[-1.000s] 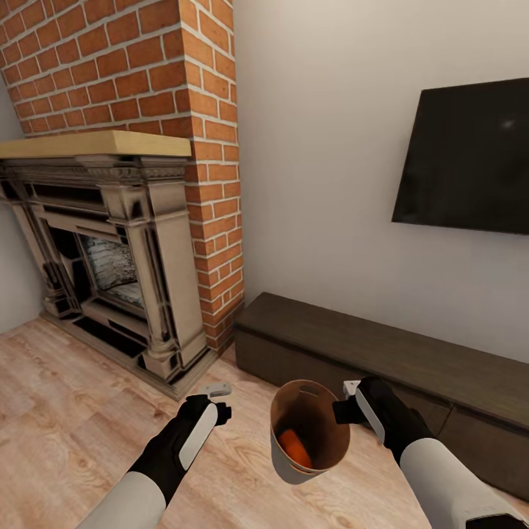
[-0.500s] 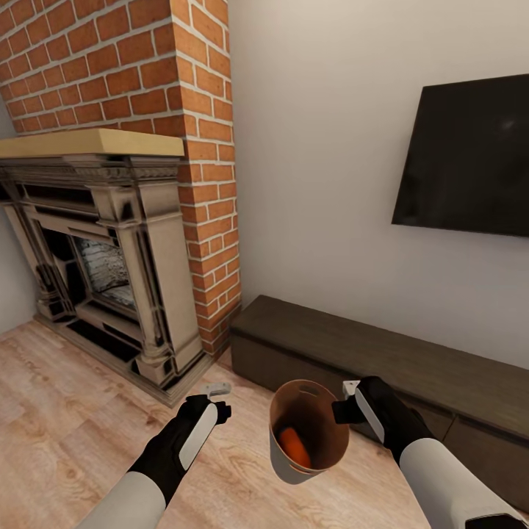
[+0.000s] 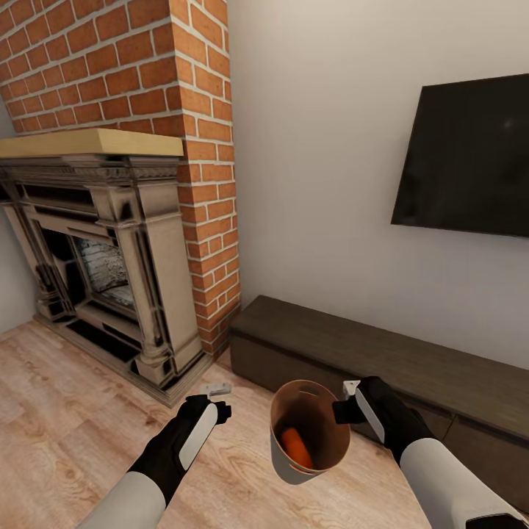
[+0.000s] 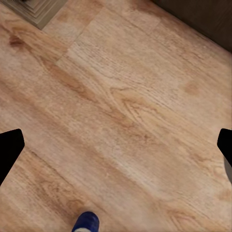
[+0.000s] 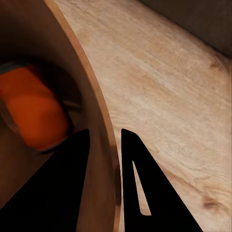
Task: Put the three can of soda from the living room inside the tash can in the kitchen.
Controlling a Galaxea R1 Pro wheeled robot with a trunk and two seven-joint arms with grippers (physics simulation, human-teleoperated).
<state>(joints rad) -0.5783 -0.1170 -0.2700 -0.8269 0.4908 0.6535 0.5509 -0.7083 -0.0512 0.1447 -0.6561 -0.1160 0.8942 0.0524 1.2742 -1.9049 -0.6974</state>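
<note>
My right end effector [image 3: 344, 400] is pinched on the rim of the tash can [image 3: 308, 433], one finger inside the coppery wall and one outside it, as the right wrist view shows with the wall [image 5: 99, 145] running between my two dark fingers [image 5: 145, 193]. The bin hangs above the light wood floor [image 3: 66, 426], tilted with its mouth toward my head camera, its oval handle hole near the far rim. One orange can of soda [image 3: 297, 447] lies on its side at the bottom of the bin; in the right wrist view it shows as an orange cylinder [image 5: 31, 108] with a grey end against the inner wall. My left end effector [image 3: 218, 400] is spread wide and grips nothing: in the left wrist view its two dark fingertips [image 4: 9, 150] sit at opposite edges with bare planks between them. In that same view a dark blue can [image 4: 86, 223] with a paler top stands on the floor, partly cut off at the picture's edge. Ahead of me is the red-brick fireplace [image 3: 110, 257] with its pale wooden mantel, and beside it a low dark cabinet [image 3: 367, 353] runs along the white wall under the black TV [image 3: 466, 158]. The bin is near the cabinet's front but apart from it.
</note>
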